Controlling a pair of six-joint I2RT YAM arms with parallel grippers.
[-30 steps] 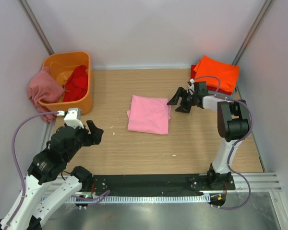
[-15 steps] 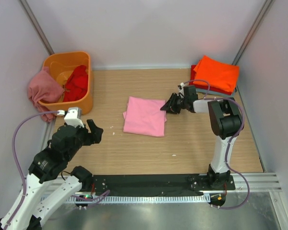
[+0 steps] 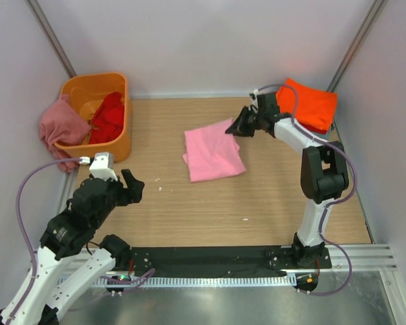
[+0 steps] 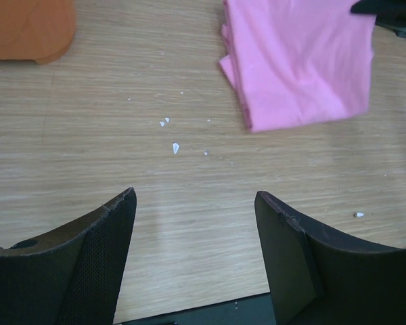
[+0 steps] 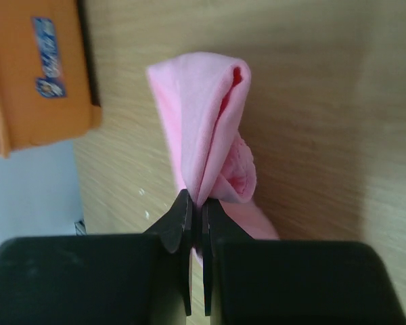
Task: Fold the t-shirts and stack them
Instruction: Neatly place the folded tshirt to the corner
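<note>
A folded light pink t-shirt [image 3: 213,152] lies mid-table, its far right corner lifted. My right gripper [image 3: 235,127] is shut on that corner; in the right wrist view the pink t-shirt [image 5: 206,128] hangs bunched from the closed gripper [image 5: 197,203]. A folded orange t-shirt [image 3: 310,103] lies at the back right on top of a red one. A red t-shirt [image 3: 108,116] sits in the orange tub [image 3: 115,145], and a dusty rose one [image 3: 59,125] drapes over its left side. My left gripper [image 3: 132,189] hovers open near the front left, with bare table between its fingers [image 4: 108,244].
The orange tub stands at the back left corner. Small white specks [image 4: 174,146] dot the wood in front of the left gripper. Walls close in on three sides.
My right gripper closed on the pink t-shirt's right edge and pulled it up and back toward the orange stack. The shirt shifted and turned. The left arm stayed still.
</note>
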